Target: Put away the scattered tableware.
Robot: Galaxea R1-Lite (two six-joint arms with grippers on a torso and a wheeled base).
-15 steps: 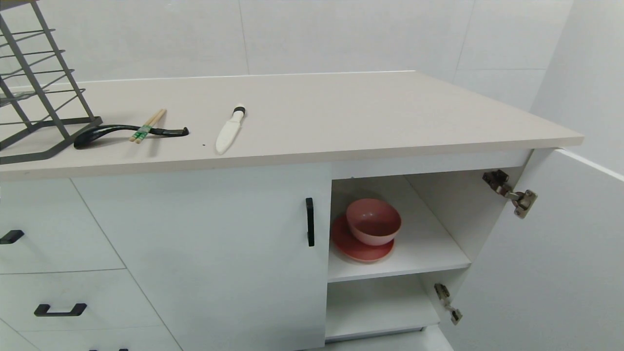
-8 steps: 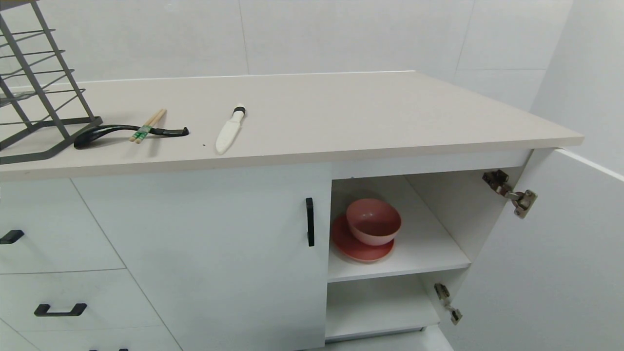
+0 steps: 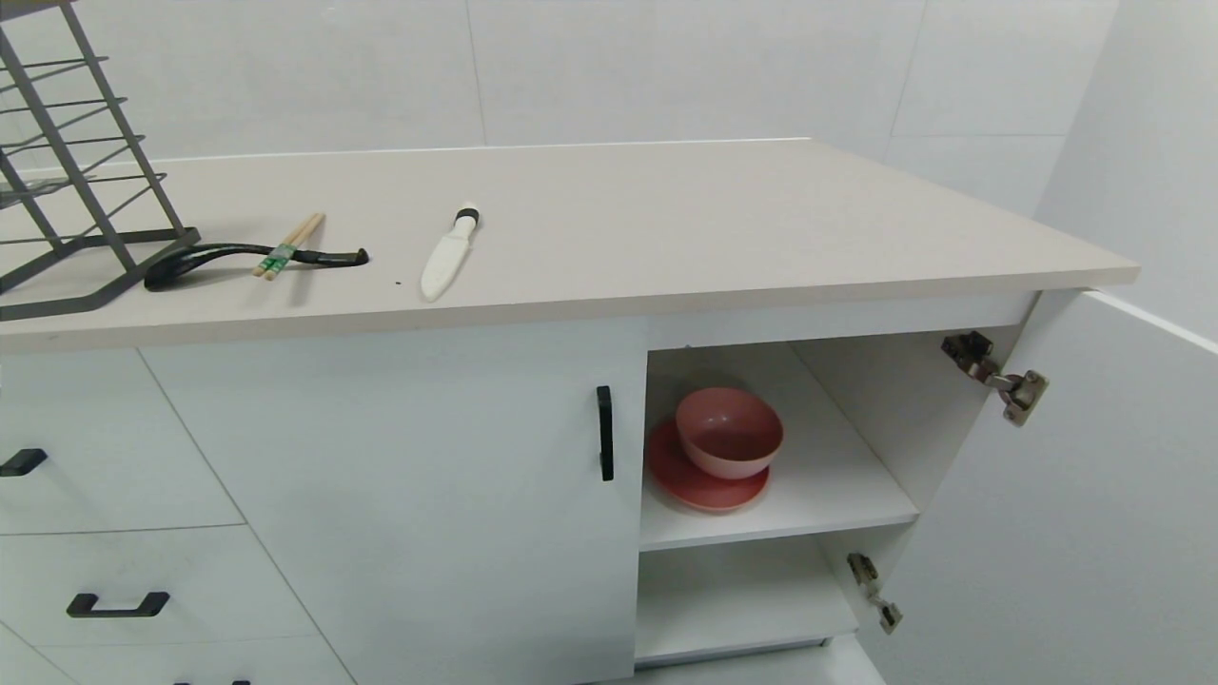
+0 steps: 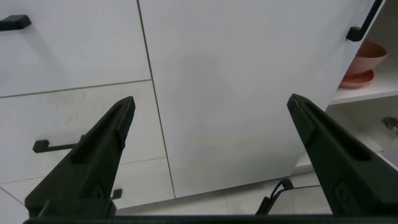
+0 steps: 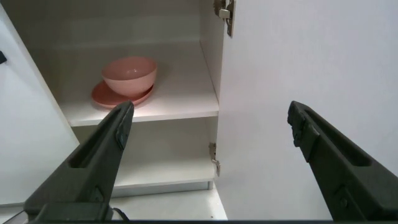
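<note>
On the beige counter (image 3: 666,219) lie a black ladle (image 3: 238,257), a pair of wooden chopsticks (image 3: 288,244) resting across its handle, and a white knife with a black collar (image 3: 449,252). Inside the open cabinet, a pink bowl (image 3: 729,431) (image 5: 129,74) sits on a pink plate (image 3: 706,483) (image 5: 121,95) on the upper shelf (image 3: 828,485). My left gripper (image 4: 210,106) is open, facing the shut white cabinet front low down. My right gripper (image 5: 210,112) is open, in front of the open compartment, apart from the bowl.
A dark wire dish rack (image 3: 67,162) stands at the counter's left end. The cabinet door (image 3: 1075,495) swings open to the right. Drawers with black handles (image 3: 117,604) are at the left; a shut door with a black handle (image 3: 604,433) is in the middle. The lower shelf (image 3: 733,599) is bare.
</note>
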